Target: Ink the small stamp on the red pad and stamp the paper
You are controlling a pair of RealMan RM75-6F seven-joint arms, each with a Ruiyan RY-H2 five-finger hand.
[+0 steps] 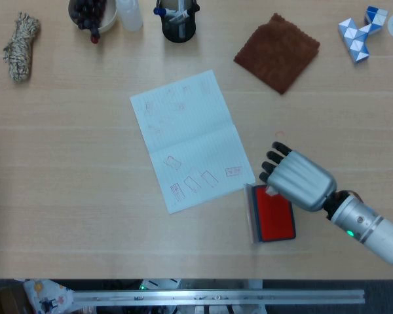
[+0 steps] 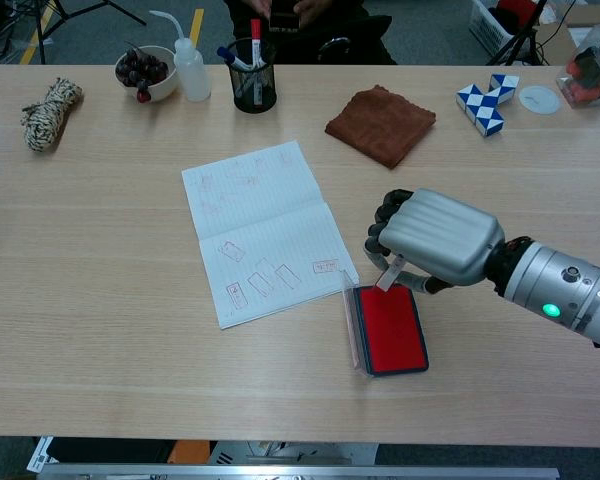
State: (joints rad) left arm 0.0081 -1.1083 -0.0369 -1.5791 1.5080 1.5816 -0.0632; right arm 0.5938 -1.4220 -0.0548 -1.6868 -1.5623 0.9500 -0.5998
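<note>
The red ink pad (image 1: 274, 217) (image 2: 391, 333) lies open near the front edge, its clear lid (image 2: 352, 328) raised at its left side. My right hand (image 1: 298, 179) (image 2: 435, 240) hovers over the pad's far end and holds the small clear stamp (image 2: 389, 273) (image 1: 272, 191), which points down just above the red surface. The lined paper (image 1: 190, 138) (image 2: 265, 228) lies left of the pad and carries several red stamp marks. My left hand is not in either view.
A brown cloth (image 1: 277, 52) lies behind the hand. A black pen cup (image 2: 252, 78), a squeeze bottle (image 2: 191, 70) and a bowl of dark fruit (image 2: 145, 70) stand at the back. A rope bundle (image 2: 44, 113) lies far left, a blue-white puzzle (image 2: 484, 104) far right.
</note>
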